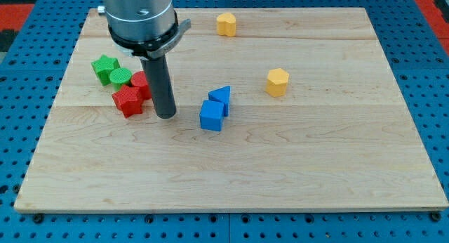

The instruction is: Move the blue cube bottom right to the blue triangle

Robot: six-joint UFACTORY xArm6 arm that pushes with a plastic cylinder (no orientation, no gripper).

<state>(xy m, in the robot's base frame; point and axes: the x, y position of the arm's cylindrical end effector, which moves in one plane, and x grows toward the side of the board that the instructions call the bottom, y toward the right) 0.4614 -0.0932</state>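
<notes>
The blue cube (211, 116) sits near the board's middle, touching the blue triangle (221, 97), which lies just up and right of it. My tip (166, 116) is on the board to the left of the blue cube, with a gap between them. It stands just right of the red blocks.
A red star-like block (128, 100) and another red block (142, 83) lie left of the tip. A green star block (104, 66) and a green cylinder (120, 77) sit further left. A yellow block (226, 23) is at the top, a yellow hexagon (278, 82) at the right.
</notes>
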